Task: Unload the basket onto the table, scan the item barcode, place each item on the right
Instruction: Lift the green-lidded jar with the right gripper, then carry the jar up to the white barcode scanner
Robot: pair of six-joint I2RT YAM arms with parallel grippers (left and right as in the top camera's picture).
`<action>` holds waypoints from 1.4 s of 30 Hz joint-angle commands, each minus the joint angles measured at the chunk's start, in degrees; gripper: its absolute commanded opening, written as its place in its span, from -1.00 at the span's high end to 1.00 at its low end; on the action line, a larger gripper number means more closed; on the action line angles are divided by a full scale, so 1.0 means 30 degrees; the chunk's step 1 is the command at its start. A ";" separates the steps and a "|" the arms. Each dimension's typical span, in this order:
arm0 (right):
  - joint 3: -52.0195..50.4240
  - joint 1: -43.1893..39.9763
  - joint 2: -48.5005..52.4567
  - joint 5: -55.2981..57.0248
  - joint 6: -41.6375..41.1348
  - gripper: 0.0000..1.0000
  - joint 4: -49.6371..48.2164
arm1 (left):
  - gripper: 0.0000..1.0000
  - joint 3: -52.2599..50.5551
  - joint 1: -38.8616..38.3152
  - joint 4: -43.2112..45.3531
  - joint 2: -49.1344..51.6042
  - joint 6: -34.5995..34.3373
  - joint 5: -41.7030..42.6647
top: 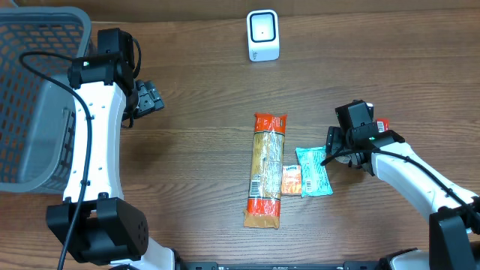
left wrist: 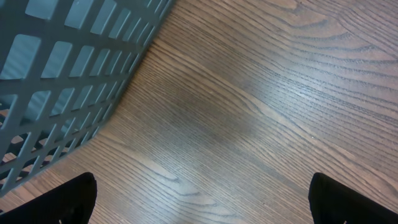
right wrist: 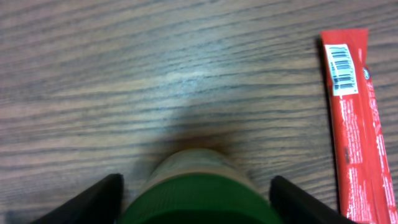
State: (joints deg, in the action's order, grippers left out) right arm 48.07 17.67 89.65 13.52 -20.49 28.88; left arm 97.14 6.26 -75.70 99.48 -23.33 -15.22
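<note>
Left arm up by the grey basket (top: 45, 30), its left fingers (left wrist: 65, 200) spread wide over bare tabletop (left wrist: 249, 93) — released, nothing between them. On the other side, the right fingers (right wrist: 93, 200) sit either side of a green rounded thing (right wrist: 199, 193), blurred and right up against the lens. They look very near its flanks, but whether they actually grip it I cannot tell. Just to its right in the wrist view lies a red bar (right wrist: 354, 118), flat, barcode showing face-up at its upper end. The white scanner (top: 262, 35) stands at the far edge of the tabletop, well apart from both arms. In the middle lies a long packet with orange-red ends (top: 267, 169), a small orange packet (top: 291, 180) just beside it, and a teal packet (top: 313, 171) next along — near the right arm's tip
</note>
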 commanded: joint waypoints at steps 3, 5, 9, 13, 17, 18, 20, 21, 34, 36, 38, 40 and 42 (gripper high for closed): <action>-0.0160 -0.0058 0.0051 0.0204 0.0000 -0.29 -0.0182 | -1.00 0.0423 0.0036 -0.0044 0.0051 0.0423 0.0022; -0.0153 -0.0058 0.0051 0.0204 0.0007 -0.25 -0.0175 | -1.00 0.0423 0.0036 -0.0044 0.0051 0.0423 0.0022; 0.0415 -0.0058 0.0051 0.0189 0.0015 -0.22 0.0452 | -1.00 0.0423 0.0036 -0.0044 0.0051 0.0423 0.0022; 0.2710 -0.0058 0.0044 -0.0277 0.1282 0.04 0.2710 | -0.99 0.0423 0.0036 -0.0044 0.0051 0.0423 0.0022; 0.5945 -0.0058 0.0051 -0.1581 0.2324 0.10 0.5479 | -1.00 0.0423 0.0036 -0.0044 0.0051 0.0423 0.0022; 0.6834 -0.0058 0.0051 -0.2098 0.2601 0.10 0.6156 | -0.99 0.0423 0.0036 -0.0044 0.0051 0.0423 0.0022; 0.8692 -0.0058 0.0051 -0.3082 0.2943 0.12 0.7592 | -0.99 0.0423 0.0036 -0.0044 0.0051 0.0423 0.0022; 0.9632 -0.0058 0.0051 -0.3286 0.2951 0.14 0.8276 | -1.00 0.0423 0.0036 -0.0044 0.0051 0.0423 0.0015; 2.2943 0.0146 0.4350 -0.4918 0.3359 0.18 1.4819 | -1.00 0.0423 0.0036 -0.0044 0.0051 0.0423 0.0022; 2.2972 0.0219 0.5253 -0.5457 0.3351 0.18 1.4141 | -1.00 0.0423 0.0036 -0.0044 0.0051 0.0423 0.0022; 2.2957 0.0270 0.6382 -0.5632 0.3279 0.18 1.3500 | -0.99 0.0423 0.0036 -0.0044 0.0051 0.0423 0.0022; 2.2957 0.0335 0.7541 -0.5646 0.3279 0.18 1.2735 | -1.00 0.0423 0.0036 -0.0044 0.0051 0.0423 0.0022; 2.2957 0.0379 0.8524 -0.6156 0.3300 0.20 1.1708 | -1.00 0.0423 0.0036 -0.0044 0.0051 0.0423 0.0022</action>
State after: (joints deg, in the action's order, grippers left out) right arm 116.36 18.37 112.16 -2.59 -10.70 66.24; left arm 97.14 6.26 -75.70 99.48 -23.33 -15.22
